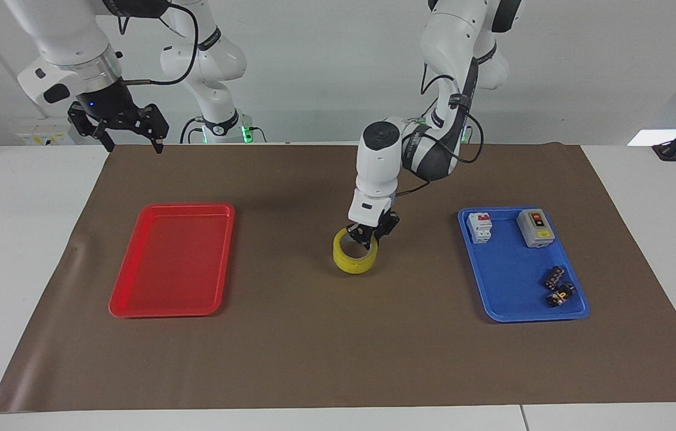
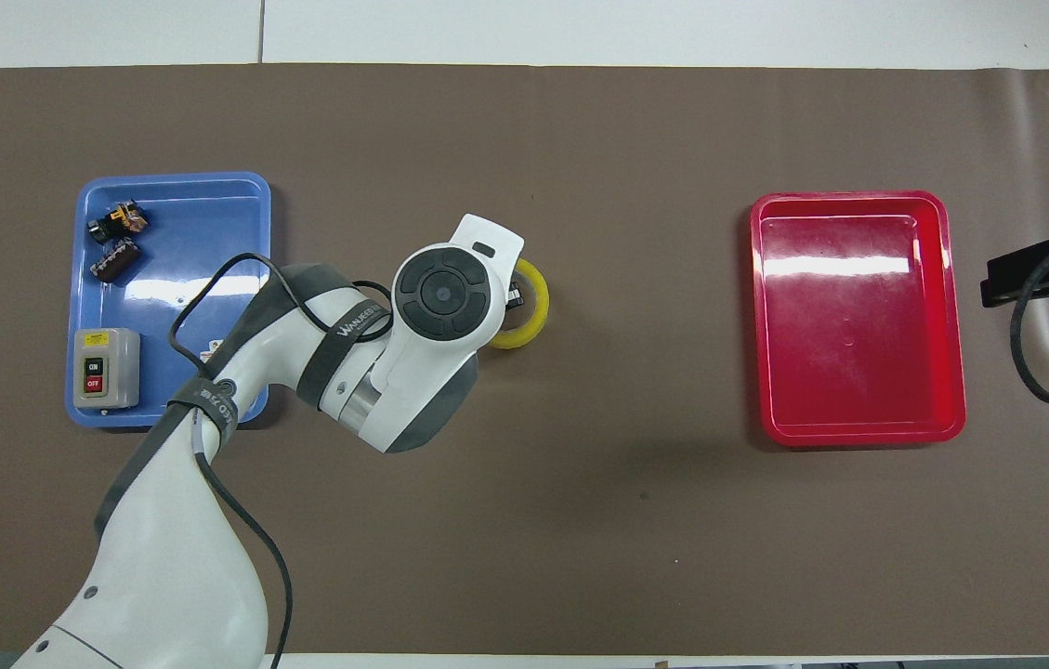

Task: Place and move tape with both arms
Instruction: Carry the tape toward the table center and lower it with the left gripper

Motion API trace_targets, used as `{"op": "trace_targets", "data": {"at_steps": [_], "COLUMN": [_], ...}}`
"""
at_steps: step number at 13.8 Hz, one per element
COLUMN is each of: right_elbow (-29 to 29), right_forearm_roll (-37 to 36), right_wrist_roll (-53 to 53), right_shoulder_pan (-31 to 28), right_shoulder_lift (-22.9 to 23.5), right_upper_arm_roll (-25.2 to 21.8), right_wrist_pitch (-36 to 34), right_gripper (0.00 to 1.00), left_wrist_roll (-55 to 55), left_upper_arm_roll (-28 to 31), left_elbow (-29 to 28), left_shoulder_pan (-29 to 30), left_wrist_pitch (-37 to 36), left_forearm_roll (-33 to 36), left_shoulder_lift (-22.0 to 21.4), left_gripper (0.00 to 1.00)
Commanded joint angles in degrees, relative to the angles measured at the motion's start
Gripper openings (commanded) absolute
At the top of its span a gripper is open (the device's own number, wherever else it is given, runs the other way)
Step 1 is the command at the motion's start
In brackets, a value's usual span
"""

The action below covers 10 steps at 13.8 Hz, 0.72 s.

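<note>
We're over a brown mat on a white worktop (image 1: 26,251), plain wall at the robots' end. The left tool (image 1: 369,237) is pinching the wall of the yellow tape (image 1: 354,258) mid-mat, between the blue tray (image 1: 511,299) and the red tray (image 1: 134,299), low over the mat or resting on it; we can't tell. The right tool (image 1: 128,134) waits, fingers spread, over the mat's edge at its own end. The red tray lies from the tape toward the right arm, so the handover here looks next.

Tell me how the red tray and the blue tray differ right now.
The red tray has nothing in it; the blue tray holds switch boxes and small dark parts. The red tray sits toward the right arm's end of the table, the blue toward the left arm's. Both are shallow rectangles lying flat on the brown mat.
</note>
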Motion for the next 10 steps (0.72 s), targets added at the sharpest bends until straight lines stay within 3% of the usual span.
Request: {"op": "trace_targets", "data": {"at_steps": [1,10], "right_elbow": [-1.1,-1.2], "right_forearm_roll": [0.2,0.2], "right_wrist_roll": [0.2,0.2], "right_shoulder_pan": [-0.8,-0.8], "right_shoulder_lift": [-0.7,-0.7], "right_upper_arm_roll": [0.4,0.4], "right_wrist_pitch": [1.0,1.0], "right_gripper": [1.0,1.0], "left_wrist_roll": [-1.6,-1.5], "left_upper_arm_roll": [0.9,0.8], "left_elbow": [0.2,-0.6], "left_shoulder_pan": [-1.5,-4.9], "left_wrist_pitch": [0.8,1.5], "left_forearm_roll": [1.8,1.8], "left_shoulder_lift": [0.6,0.7], "left_gripper": [0.0,0.0]}}
